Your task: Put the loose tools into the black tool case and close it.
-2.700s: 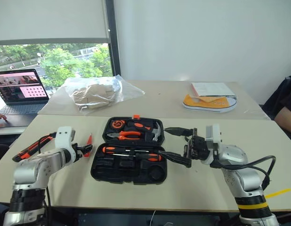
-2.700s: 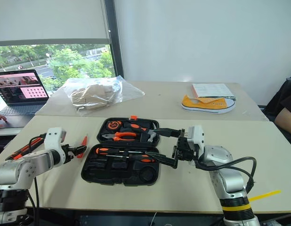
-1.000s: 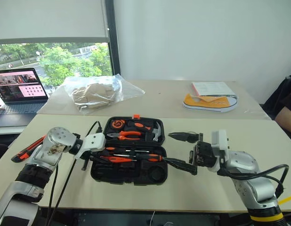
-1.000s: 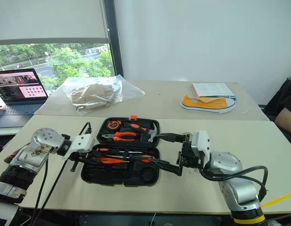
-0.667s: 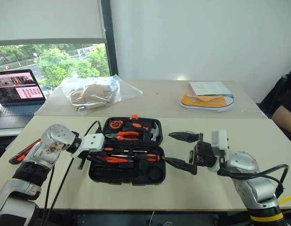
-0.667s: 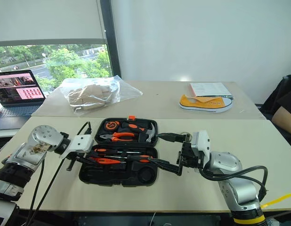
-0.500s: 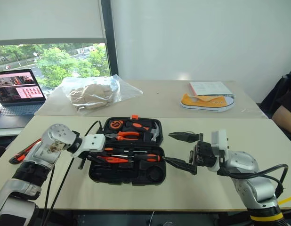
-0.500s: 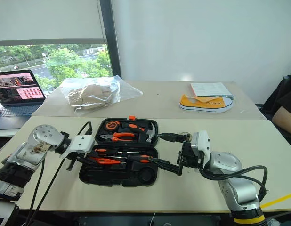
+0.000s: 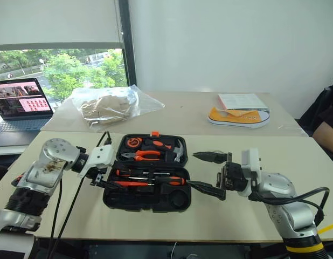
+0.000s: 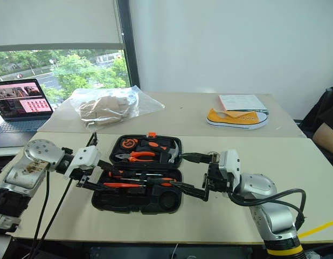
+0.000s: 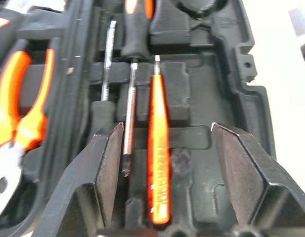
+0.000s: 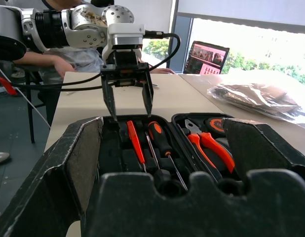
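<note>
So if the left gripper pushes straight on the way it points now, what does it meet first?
Probably the slim orange pen-like tool lying in the black tool case, centred between the left gripper's open jaws; depth is unclear.

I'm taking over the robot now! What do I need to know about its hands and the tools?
Left gripper: open, empty, over the left end of the black tool case.
Right gripper: open, empty, beside its right end.
Done: orange pen-like tool and screwdrivers lie in the case.
Left: the utility knife, apparently at the left edge of the table behind the left arm; then close the case.
</note>
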Available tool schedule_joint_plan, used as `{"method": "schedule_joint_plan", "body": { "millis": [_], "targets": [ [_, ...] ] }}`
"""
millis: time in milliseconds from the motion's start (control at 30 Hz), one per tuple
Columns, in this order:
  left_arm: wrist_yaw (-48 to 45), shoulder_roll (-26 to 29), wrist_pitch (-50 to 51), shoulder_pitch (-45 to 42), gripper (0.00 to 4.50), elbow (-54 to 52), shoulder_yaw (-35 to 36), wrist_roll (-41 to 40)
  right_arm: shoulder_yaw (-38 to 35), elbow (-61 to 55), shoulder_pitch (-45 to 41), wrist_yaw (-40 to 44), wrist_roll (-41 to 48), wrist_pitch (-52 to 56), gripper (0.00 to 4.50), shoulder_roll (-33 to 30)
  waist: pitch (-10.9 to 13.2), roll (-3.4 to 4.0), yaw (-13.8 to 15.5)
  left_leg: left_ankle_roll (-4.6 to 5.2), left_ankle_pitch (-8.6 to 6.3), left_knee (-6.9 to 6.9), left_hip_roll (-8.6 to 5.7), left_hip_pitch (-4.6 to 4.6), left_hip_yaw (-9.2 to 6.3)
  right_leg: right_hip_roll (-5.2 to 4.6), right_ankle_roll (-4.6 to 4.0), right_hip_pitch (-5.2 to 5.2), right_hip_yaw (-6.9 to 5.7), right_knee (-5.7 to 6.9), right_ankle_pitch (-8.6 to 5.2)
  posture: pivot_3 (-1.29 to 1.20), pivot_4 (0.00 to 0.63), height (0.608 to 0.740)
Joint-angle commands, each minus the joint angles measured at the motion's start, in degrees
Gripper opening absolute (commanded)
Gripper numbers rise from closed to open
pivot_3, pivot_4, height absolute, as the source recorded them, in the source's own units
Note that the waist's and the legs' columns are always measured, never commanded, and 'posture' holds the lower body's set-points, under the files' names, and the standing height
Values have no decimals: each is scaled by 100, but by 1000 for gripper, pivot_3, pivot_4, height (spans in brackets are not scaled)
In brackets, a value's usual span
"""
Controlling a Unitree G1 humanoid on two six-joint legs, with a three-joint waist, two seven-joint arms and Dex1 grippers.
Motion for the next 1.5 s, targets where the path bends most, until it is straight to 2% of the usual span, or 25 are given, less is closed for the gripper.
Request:
{"method": "schedule_joint_plan", "body": {
  "millis": [33,200,667,1100,1500],
  "targets": [
    [390,-209,102,-142,1929,224,145,-21,-49,-87,-42,-31,30,-72,4500,16,0,0,24,0,0,1,0,-1,0,0,0,0,-1,0,0,0,150,740],
    [610,-406,-26,-7,112,320,-23,165,-70,-87,-59,-66,29,-101,4500,37,0,0,43,1,0,3,-1,-2,0,1,0,0,-1,0,1,0,150,740],
    [547,-464,-525,305,112,401,-212,364,-67,-110,-41,-144,22,-120,4500,52,0,0,49,1,-1,3,0,0,1,1,0,0,0,0,1,0,150,740],
    [592,-507,-469,531,112,204,-33,60,-21,-123,37,-187,-36,-160,4500,114,0,0,44,1,-1,3,1,1,1,0,0,0,0,1,1,0,150,740],
    [895,-380,-50,824,112,-81,-105,244,12,-68,29,-172,-63,-174,4500,158,-1,1,45,1,0,7,1,4,0,0,0,3,2,6,1,0,150,740]
  ]
}}
